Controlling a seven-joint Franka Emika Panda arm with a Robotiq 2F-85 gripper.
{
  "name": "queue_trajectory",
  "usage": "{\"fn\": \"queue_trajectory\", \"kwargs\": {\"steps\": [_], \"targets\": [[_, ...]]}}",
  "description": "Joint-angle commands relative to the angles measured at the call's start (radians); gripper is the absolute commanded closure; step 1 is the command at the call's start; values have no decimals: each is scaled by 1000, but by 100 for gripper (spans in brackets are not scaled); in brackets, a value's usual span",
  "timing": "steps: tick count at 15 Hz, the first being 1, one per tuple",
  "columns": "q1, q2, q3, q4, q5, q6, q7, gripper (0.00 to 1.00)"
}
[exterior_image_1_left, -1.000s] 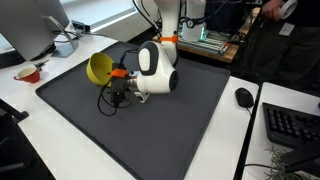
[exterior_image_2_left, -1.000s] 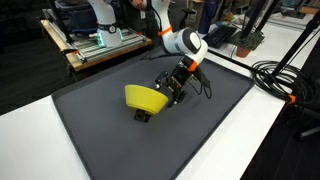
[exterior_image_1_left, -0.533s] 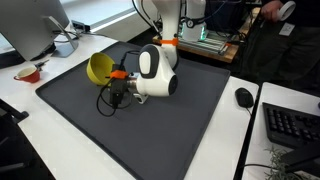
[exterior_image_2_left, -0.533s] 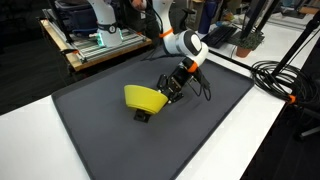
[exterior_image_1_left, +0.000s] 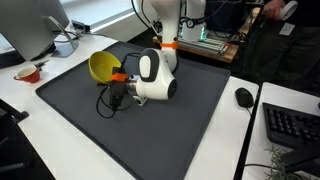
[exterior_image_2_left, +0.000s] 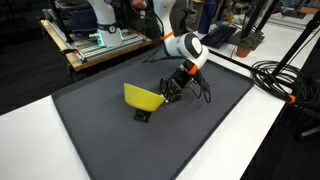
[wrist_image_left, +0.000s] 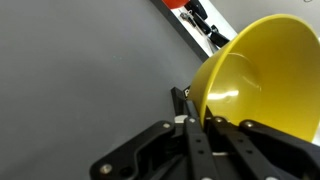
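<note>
A yellow bowl (exterior_image_1_left: 100, 66) rests tilted on the black mat (exterior_image_1_left: 190, 125), its opening turned partly sideways. My gripper (exterior_image_1_left: 118, 84) reaches in low from beside it and is shut on the bowl's rim. In the wrist view the rim of the yellow bowl (wrist_image_left: 262, 78) runs down between the fingers (wrist_image_left: 192, 135), one finger inside and one outside; my gripper (wrist_image_left: 203, 122) pinches it. In an exterior view the bowl (exterior_image_2_left: 142, 96) leans over a small black object (exterior_image_2_left: 142, 116) on the mat, with the gripper (exterior_image_2_left: 168, 91) at the bowl's edge.
A small red dish (exterior_image_1_left: 28, 73) and a monitor (exterior_image_1_left: 35, 25) stand off the mat's far side. A computer mouse (exterior_image_1_left: 244, 97) and a keyboard (exterior_image_1_left: 295, 125) lie on the white table. Cables (exterior_image_2_left: 275, 75) run beside the mat. A person (exterior_image_1_left: 275, 40) stands behind.
The jaws have closed from wide open onto the bowl's rim. The bowl has tipped slightly and the arm has barely shifted.
</note>
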Motion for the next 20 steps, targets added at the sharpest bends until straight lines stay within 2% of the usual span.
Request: {"fn": "queue_trajectory", "kwargs": {"steps": [1,4,9,16,17,20], "targets": [[36,30,-18,44,-9,-77,0,99],[64,3,-18,20,-25,-134,42,99],[78,-69,1,-47,-48,-109,124,99],[62,-104,-5,-67,-45,-111,129,99],[63,-65,5,-15,-20,-123,106,95],[59,-67,4,-18,-20,-122,109,95]]}}
